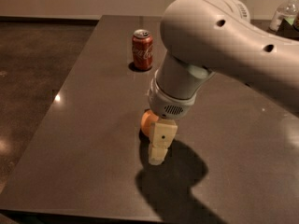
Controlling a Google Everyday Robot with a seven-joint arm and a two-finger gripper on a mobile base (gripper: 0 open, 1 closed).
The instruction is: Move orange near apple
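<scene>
The pale-orange orange (148,121) lies on the dark table (88,134), near the middle. My gripper (158,149) hangs from the large white arm (219,41) and reaches down to the table right in front of the orange. It covers most of the fruit, so only the left part shows. I cannot tell whether the gripper touches the orange. No apple is in view; the arm hides much of the table's right side.
A red soda can (142,49) stands upright at the back of the table, left of the arm. A clear bottle (285,12) stands at the far right corner. The table's left edge (56,101) drops to a dark floor.
</scene>
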